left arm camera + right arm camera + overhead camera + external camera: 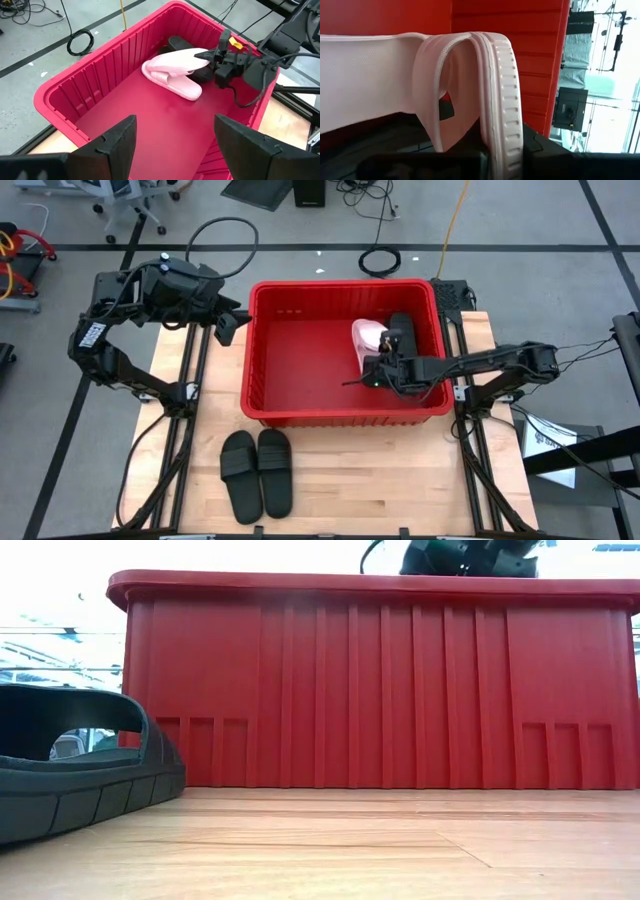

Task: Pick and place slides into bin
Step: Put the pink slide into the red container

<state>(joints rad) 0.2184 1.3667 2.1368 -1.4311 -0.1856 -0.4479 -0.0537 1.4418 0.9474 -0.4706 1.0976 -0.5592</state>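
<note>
The red bin stands mid-table and fills the low view. Inside it, my right gripper is shut on a pale pink slide, which lies over a second pink slide. A black slide lies beside them against the bin's right wall. Two more black slides lie side by side, soles down, on the table in front of the bin; one shows in the low view. My left gripper is open and empty, above the bin's left wall. My right gripper pinches the upper pink slide's sole at its ribbed side rim between the two fingers, near one end. The fingers come in about level from the table's right side. The strap arches just beyond the fingers. Whether the slide is lifted clear of the lower one, I cannot tell.
The bin's red floor is bare on its left half. Bare wooden table top lies in front of the bin, to the right of the two black slides. Cables lie on the floor beyond the table.
</note>
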